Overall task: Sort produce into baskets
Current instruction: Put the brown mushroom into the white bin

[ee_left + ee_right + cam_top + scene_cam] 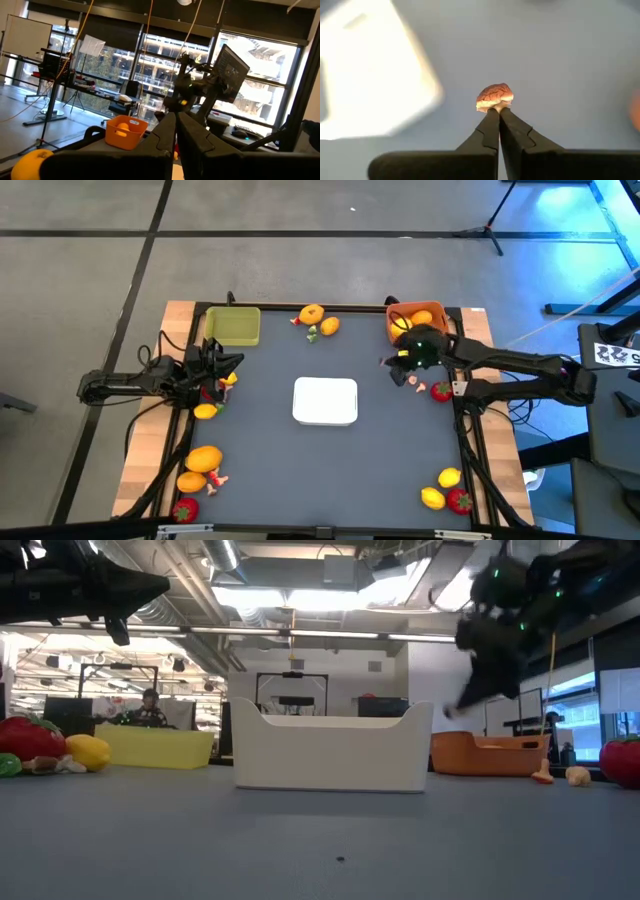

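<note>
High view straight down; low view level; both share white tray.

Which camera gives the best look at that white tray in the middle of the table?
The high view: looking straight down, it shows the whole white tray at the table's centre, with nothing covering it. The low view shows only its side wall. The right wrist view catches a blurred part. The left wrist view does not clearly show it.

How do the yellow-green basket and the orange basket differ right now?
The yellow-green basket looks empty; the orange basket holds orange fruit. The yellow-green basket sits at the far left by the left gripper; the orange one at the far right by the right gripper. Both are small tubs.
</note>
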`<state>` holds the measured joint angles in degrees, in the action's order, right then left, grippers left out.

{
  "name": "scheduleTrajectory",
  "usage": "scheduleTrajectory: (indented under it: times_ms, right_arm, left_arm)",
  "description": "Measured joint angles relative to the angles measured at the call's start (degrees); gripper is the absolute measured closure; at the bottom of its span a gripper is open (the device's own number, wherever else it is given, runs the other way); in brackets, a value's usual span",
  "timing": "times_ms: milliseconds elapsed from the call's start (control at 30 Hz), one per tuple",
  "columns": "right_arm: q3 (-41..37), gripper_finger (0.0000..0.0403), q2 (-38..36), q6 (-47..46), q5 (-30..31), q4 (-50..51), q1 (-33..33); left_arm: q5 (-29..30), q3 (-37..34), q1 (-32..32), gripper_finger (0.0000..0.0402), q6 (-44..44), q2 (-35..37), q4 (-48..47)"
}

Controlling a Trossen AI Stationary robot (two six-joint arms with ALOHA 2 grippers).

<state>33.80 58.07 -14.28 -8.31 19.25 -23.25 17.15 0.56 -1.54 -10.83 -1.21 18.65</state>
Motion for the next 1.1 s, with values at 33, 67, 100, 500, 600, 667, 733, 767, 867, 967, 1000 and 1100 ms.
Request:
scheduleTrajectory:
  times_ms: [33,67,100,500,600,667,733,767,867,967,1000,1100]
  right_arm:
    - [0.02,0.0396,-0.08,-0.76,-0.64,-2.45,1.42]
    - [0.03,0.0395,-0.06,-1.65,-1.28,-4.95,2.85]
    - [0.02,0.0395,-0.03,-1.91,-1.91,-7.29,4.25]
    - [0.04,0.0395,4.70,-1.08,-2.81,-28.70,17.44]
    - [0.04,0.0395,7.37,-0.28,-2.81,-30.08,19.00]
    - [0.04,0.0395,9.30,-0.23,-2.81,-31.39,19.33]
    - [0.04,0.0395,11.27,-0.30,-2.78,-32.33,19.28]
    - [0.04,0.0395,12.24,-0.30,-2.77,-32.43,19.23]
    - [0.04,0.0395,15.14,-0.25,-2.55,-32.55,19.11]
    - [0.04,0.0395,17.59,-0.25,0.01,-32.81,19.11]
    - [0.04,0.0395,18.40,-0.23,0.93,-32.89,19.11]
    - [0.04,0.0395,20.08,-0.29,3.86,-32.77,19.11]
  left_arm:
    - [0.00,0.00,0.00,0.0389,0.00,-0.01,-0.02]
    - [0.00,0.00,0.00,0.0389,0.00,0.00,0.00]
    - [0.00,0.00,0.00,0.0389,0.00,0.00,0.00]
    - [0.00,0.00,0.00,0.0389,0.31,0.00,0.00]
    - [0.01,0.00,0.00,0.0389,0.34,-0.01,0.03]
    - [0.02,0.00,0.00,0.0389,0.35,0.00,0.03]
    - [0.00,0.00,0.00,0.0389,0.37,0.00,0.02]
    - [0.02,0.00,0.00,0.0389,0.37,0.00,0.02]
    - [0.02,0.00,0.00,0.0389,0.37,0.00,0.02]
    - [0.02,0.00,0.00,0.0389,0.43,0.00,0.02]
    - [0.02,0.00,0.00,0.0389,0.51,0.00,0.01]
    - [0.02,0.00,0.00,0.0389,0.72,0.00,0.00]
